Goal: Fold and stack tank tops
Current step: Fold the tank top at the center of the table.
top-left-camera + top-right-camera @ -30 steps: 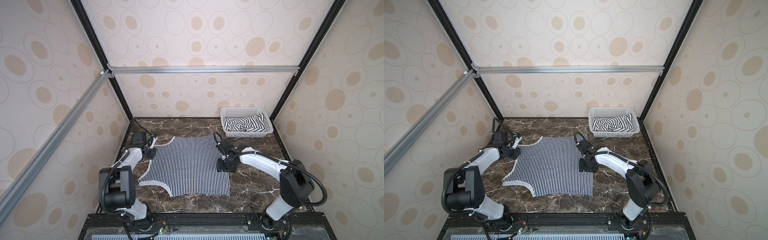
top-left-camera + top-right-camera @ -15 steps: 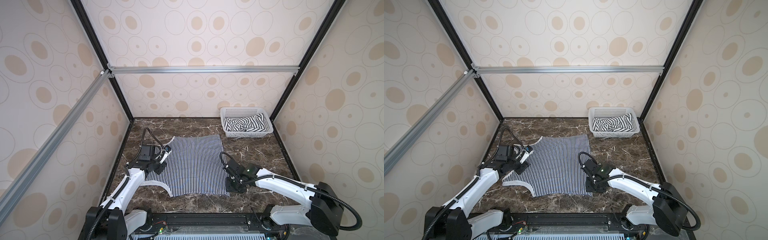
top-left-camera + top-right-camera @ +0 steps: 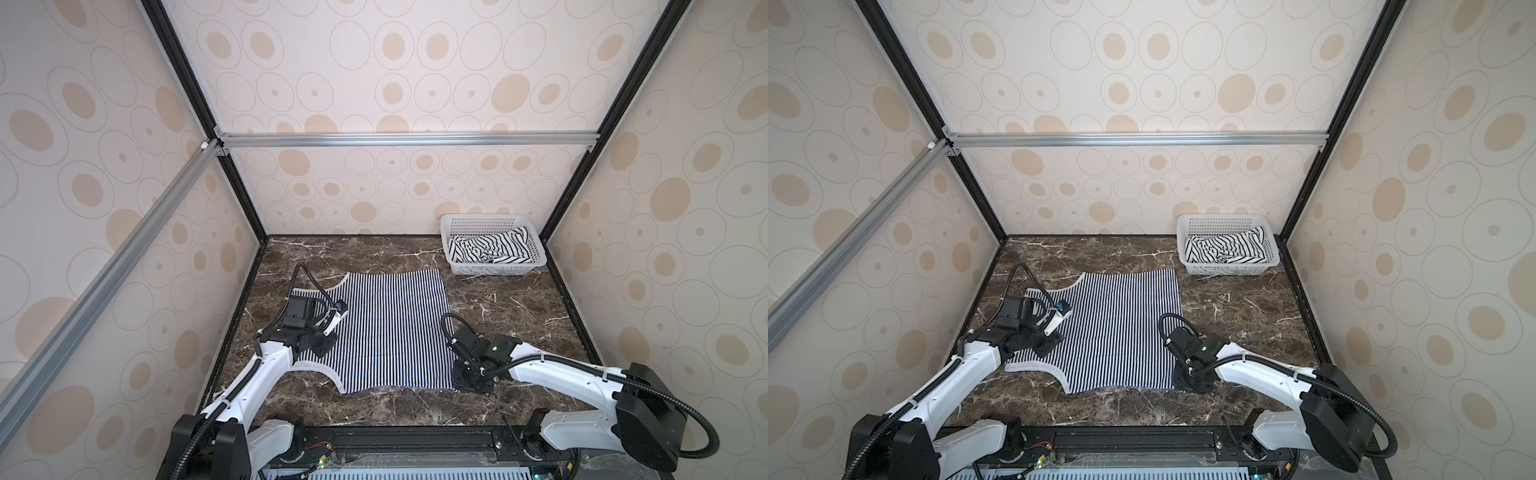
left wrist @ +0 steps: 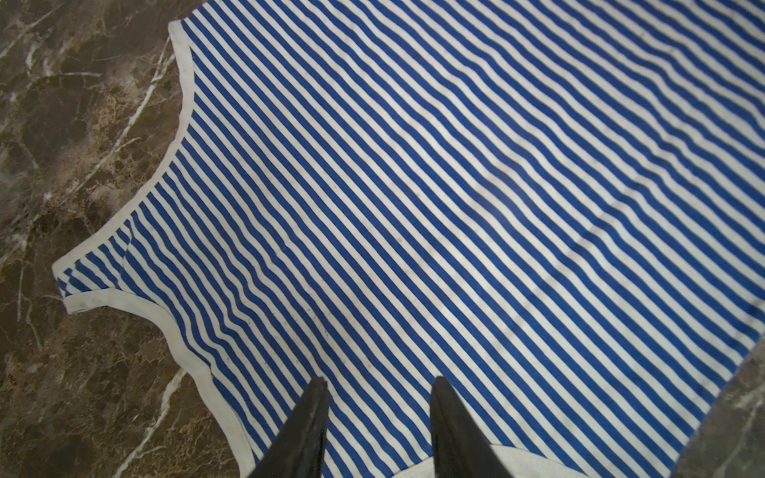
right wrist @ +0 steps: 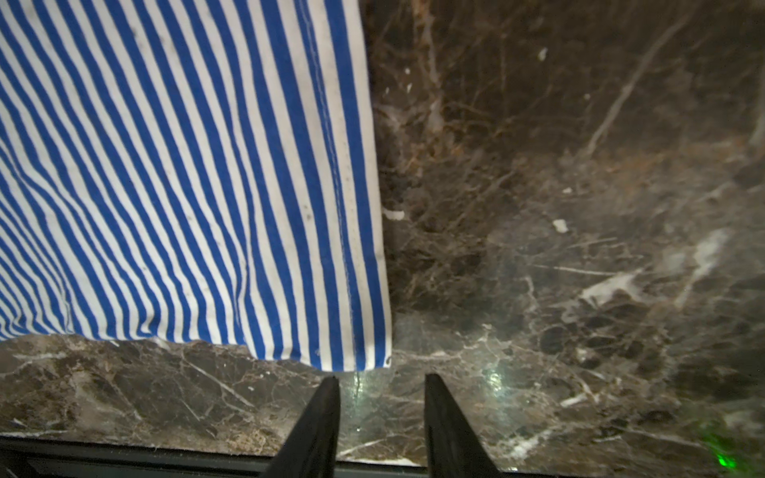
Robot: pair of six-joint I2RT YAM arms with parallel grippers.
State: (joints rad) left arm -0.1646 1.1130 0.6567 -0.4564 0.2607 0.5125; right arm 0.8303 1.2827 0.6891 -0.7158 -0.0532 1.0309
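Note:
The tank top with dense blue-and-white stripes (image 3: 390, 332) (image 3: 1117, 332) lies flat on the marble table, straps to the left, hem to the right. My left gripper (image 4: 378, 385) hovers open over its cloth (image 4: 414, 207) by the white neckline band, with nothing between the fingers. It shows in both top views as a black block (image 3: 323, 348) (image 3: 1045, 345). My right gripper (image 5: 381, 380) (image 3: 471, 378) (image 3: 1192, 380) stands open over bare marble, just off the top's near right hem corner (image 5: 360, 356). The wide-striped tank top (image 3: 492, 249) (image 3: 1225, 249) lies crumpled in the basket.
A white perforated basket (image 3: 482, 218) (image 3: 1223, 218) stands at the back right corner. Dark marble table (image 3: 519, 307) is bare to the right of the flat top. Patterned walls and black frame posts close in three sides. The table's front rail (image 5: 124, 459) runs near the right gripper.
Both arms have swung from the far part of the flat top toward the front: the left from the far strap to the neckline, the right down the hem to the near corner.

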